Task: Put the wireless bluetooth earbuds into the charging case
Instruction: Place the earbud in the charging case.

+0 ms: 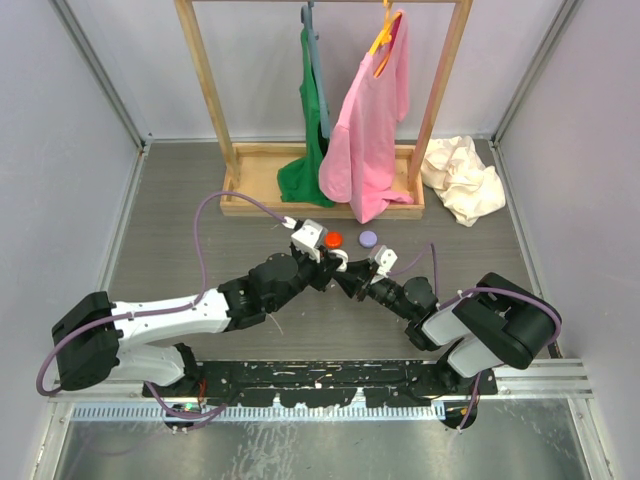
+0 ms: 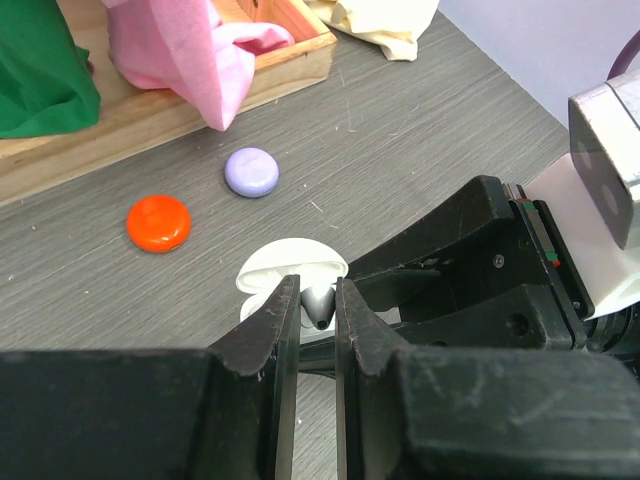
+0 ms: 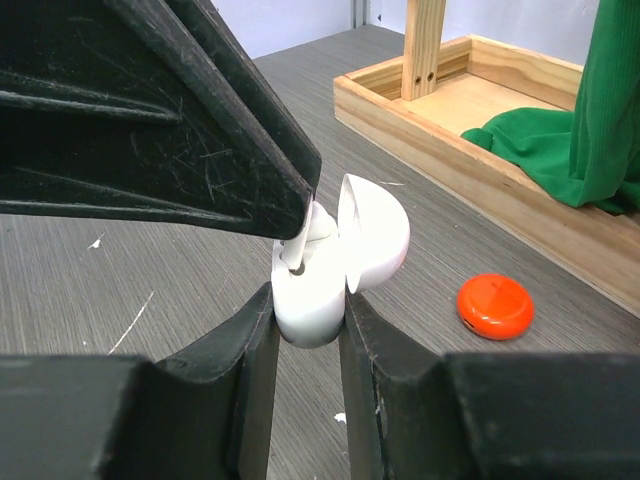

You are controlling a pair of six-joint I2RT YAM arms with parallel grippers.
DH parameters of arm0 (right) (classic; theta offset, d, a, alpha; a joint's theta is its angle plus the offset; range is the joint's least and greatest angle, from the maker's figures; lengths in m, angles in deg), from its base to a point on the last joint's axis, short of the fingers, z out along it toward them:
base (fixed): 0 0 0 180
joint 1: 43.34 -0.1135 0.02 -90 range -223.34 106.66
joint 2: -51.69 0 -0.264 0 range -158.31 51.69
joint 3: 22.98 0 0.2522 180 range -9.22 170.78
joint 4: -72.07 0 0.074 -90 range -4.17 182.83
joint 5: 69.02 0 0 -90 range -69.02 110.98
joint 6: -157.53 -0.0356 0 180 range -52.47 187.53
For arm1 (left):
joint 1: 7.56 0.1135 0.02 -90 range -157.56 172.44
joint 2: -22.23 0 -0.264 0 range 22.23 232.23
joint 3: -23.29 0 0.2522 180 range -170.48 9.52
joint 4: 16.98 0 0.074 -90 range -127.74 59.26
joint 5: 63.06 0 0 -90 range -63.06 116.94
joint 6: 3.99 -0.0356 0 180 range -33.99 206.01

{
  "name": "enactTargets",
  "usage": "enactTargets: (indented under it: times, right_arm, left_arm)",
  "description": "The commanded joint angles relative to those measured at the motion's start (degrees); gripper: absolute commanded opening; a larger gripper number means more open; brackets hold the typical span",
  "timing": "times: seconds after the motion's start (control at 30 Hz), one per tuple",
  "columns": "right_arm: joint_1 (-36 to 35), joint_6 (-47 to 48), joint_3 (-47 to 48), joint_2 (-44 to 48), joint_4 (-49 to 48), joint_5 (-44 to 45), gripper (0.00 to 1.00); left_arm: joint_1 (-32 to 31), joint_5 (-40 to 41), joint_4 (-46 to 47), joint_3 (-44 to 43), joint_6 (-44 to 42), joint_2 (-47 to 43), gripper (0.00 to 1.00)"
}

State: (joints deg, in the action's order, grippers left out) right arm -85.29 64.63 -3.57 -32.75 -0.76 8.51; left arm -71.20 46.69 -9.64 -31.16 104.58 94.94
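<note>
My right gripper [image 3: 307,312] is shut on the base of a white charging case [image 3: 308,292] and holds it upright well above the table, its lid [image 3: 378,232] hinged open. My left gripper [image 2: 318,292] is shut on a white earbud [image 2: 318,305] and holds it directly over the case [image 2: 288,268]. In the right wrist view the earbud's stem [image 3: 299,246] stands in the case's opening under the left fingers [image 3: 180,120]. From above, both grippers meet at the case [image 1: 341,262] in the middle of the table. I see no second earbud.
An orange round case [image 1: 333,239] and a purple one [image 1: 368,238] lie just beyond the grippers. A wooden clothes rack [image 1: 250,195] with a green shirt [image 1: 310,150] and a pink shirt [image 1: 370,130] stands at the back. A cream cloth [image 1: 462,178] lies at the back right.
</note>
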Motion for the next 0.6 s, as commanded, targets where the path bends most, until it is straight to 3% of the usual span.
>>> enactTargets:
  times: [0.0, 0.57]
  right_arm:
    - [-0.15, 0.64, 0.18, 1.48, -10.42, 1.06, 0.06]
    - [-0.15, 0.72, 0.19, 1.56, -10.36, 1.17, 0.06]
  left_arm:
    - [-0.61, -0.42, 2.97, -0.05, -0.81, -0.79, 0.12]
    - [-1.76, 1.88, 1.91, -0.77, 0.21, 2.98, 0.15]
